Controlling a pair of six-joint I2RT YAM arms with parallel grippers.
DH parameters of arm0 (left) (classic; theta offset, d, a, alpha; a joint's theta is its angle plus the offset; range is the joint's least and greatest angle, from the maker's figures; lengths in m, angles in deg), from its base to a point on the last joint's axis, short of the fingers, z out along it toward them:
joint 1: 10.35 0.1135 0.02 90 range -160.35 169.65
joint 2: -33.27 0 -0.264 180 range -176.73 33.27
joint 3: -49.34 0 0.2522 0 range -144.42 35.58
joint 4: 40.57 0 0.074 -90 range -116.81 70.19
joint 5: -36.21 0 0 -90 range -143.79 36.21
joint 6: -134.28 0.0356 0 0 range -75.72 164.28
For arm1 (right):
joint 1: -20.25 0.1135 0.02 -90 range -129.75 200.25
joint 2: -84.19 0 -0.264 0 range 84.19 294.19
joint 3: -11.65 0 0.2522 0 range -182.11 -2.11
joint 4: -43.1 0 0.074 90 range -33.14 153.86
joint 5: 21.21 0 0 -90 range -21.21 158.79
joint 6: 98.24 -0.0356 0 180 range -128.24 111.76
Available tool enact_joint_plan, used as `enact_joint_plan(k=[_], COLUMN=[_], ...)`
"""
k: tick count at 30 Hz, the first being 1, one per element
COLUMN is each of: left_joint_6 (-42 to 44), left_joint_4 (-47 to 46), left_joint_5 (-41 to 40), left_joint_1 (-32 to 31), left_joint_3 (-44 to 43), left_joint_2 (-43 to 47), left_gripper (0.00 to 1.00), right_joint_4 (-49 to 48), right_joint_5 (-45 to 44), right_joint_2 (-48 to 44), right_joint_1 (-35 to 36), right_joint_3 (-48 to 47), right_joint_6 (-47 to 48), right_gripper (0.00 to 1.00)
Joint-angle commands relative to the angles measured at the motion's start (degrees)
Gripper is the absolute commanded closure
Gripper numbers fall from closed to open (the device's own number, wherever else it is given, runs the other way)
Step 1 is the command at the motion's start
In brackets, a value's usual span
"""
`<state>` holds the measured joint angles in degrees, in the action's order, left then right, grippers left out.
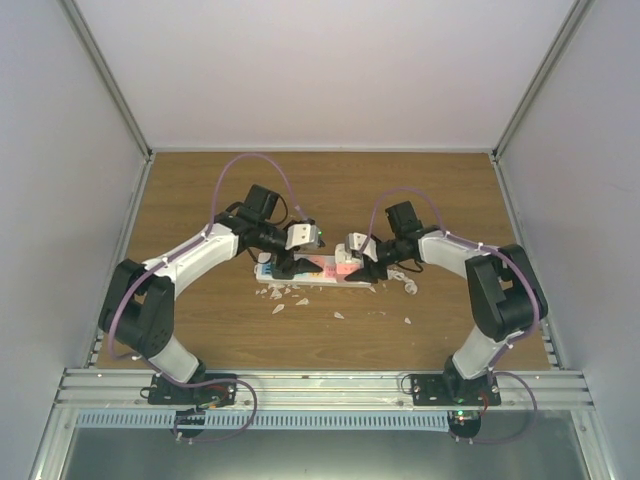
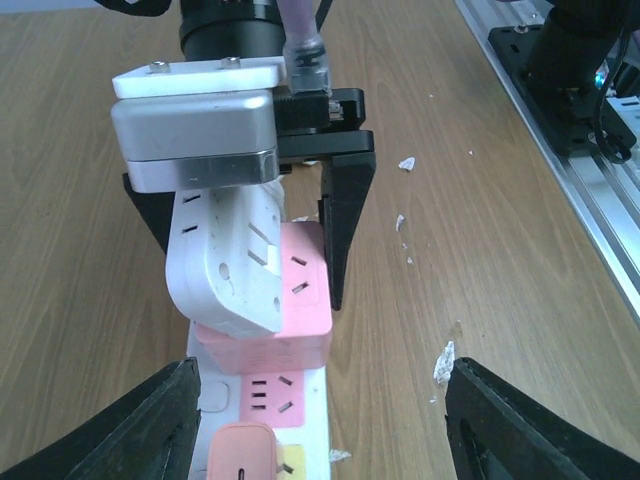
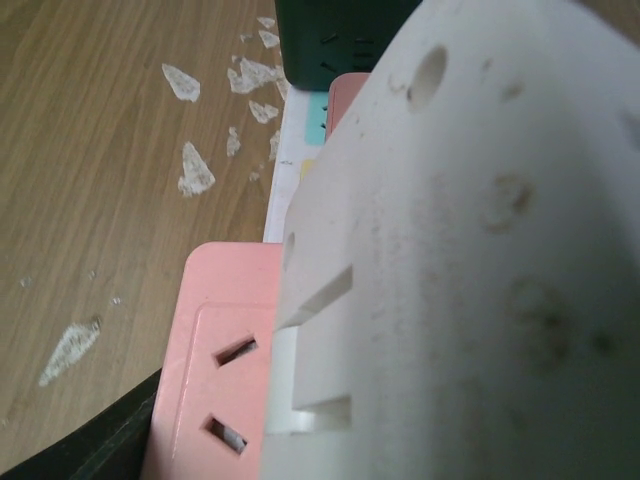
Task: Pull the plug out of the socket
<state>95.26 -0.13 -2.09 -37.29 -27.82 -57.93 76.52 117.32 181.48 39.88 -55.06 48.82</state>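
Observation:
The socket (image 1: 300, 271) is a long white power strip lying across the middle of the table; in the left wrist view (image 2: 315, 420) its pink and yellow squares show. A pink block plug (image 2: 290, 330) sits in it, with a white adapter (image 2: 225, 265) stacked on top. My right gripper (image 1: 353, 267) is shut on this plug, one black finger (image 2: 345, 225) on each side. The right wrist view shows the white adapter (image 3: 470, 250) and the pink plug (image 3: 215, 340) very close up. My left gripper (image 1: 284, 264) is wide open and straddles the strip, with its fingers (image 2: 130, 430) far apart.
A small salmon plug (image 2: 240, 455) sits in the strip nearer my left wrist. A dark green plug (image 3: 340, 35) stands further along. White torn scraps (image 1: 285, 297) lie on the wood in front of the strip, and one (image 2: 443, 362) lies near my left gripper's right finger.

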Motion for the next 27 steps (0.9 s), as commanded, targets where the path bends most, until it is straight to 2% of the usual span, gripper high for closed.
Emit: enact_joint_plan(k=[1,4,11,13,16,19,27], left_joint_6=[1.74,3.38,3.80,3.47,2.37,1.58,-1.97], left_joint_4=[1.82,2.97,1.65,0.92,-0.47,-1.23,-4.80], left_joint_5=[3.75,2.84,1.81,1.78,1.41,1.35,-1.33], left_joint_1=[3.59,5.44,5.75,5.69,5.53,5.25,3.42], left_joint_3=[0.94,2.13,6.77,7.38,7.52,7.38,7.31], left_joint_2=[3.17,4.73,7.12,7.04,6.62,6.06,4.74], left_gripper=[0.33,0.32,0.32,0.32,0.32,0.32,0.24], right_joint_4=[-1.65,-4.91,-13.01,-15.25,-17.57,-21.66,-28.80], right_joint_5=[3.73,4.74,4.91,4.92,4.56,5.58,7.80], right_joint_2=[0.37,2.60,7.79,8.39,7.53,4.68,4.01], right_joint_1=[3.41,6.02,11.61,11.90,11.64,10.37,7.62], right_joint_3=[-3.29,-4.02,-3.31,-2.53,-0.36,3.62,7.86], right_joint_6=[-7.85,-11.74,-13.97,-14.61,-15.21,-16.41,-17.84], right_gripper=[0.59,0.59,0.57,0.50,0.28,0.18,0.15])
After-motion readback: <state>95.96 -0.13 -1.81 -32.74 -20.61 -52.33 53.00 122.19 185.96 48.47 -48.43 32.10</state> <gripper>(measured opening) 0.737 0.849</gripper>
